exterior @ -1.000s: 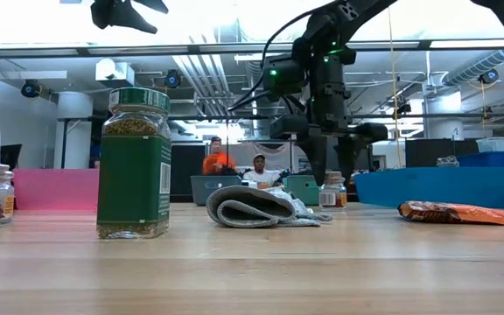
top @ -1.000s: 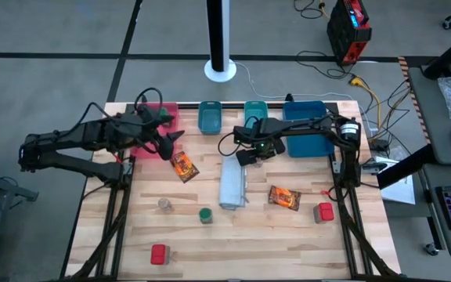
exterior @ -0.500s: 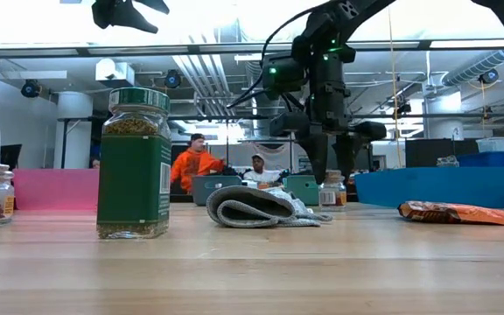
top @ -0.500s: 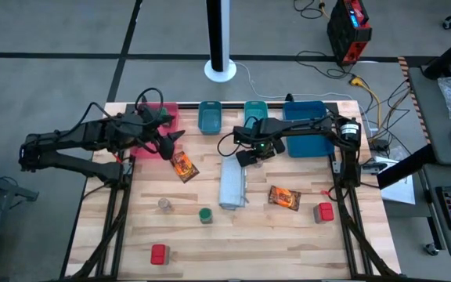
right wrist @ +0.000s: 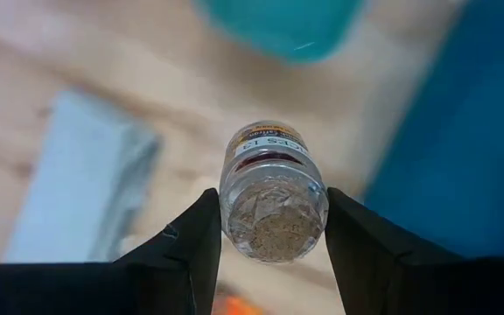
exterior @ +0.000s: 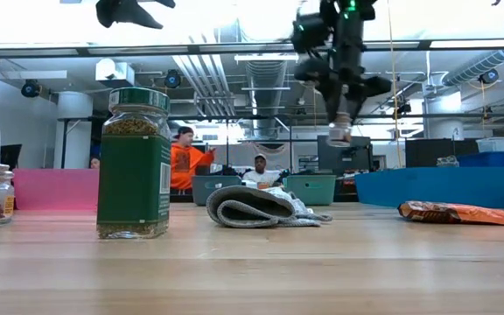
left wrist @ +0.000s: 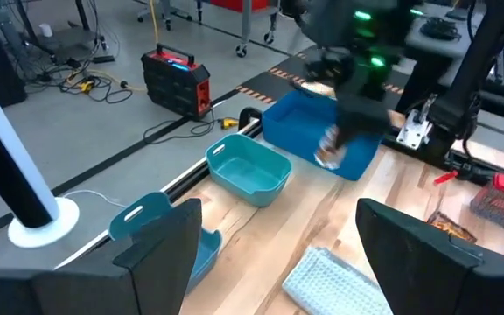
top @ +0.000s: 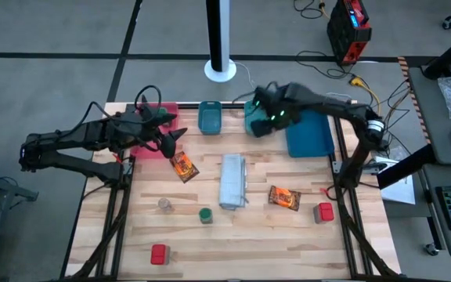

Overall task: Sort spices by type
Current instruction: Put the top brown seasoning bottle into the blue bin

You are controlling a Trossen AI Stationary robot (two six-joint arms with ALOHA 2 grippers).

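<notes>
The right gripper [right wrist: 274, 232] squeezes a spice jar [right wrist: 274, 191] high above the table, perhaps beside the teal tray [top: 254, 114]. The left gripper's [left wrist: 274, 254] fingers are apart.

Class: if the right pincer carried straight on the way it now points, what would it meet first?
Probably the wooden table between the teal tray and grey cloth; the right pincer points down, holding a jar. Depth unclear.

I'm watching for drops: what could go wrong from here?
The right gripper holds a small spice jar high above the table between the teal tray and blue tray; it could slip out and fall, or land in the wrong tray. The left gripper hovers open by the pink tray.
</notes>
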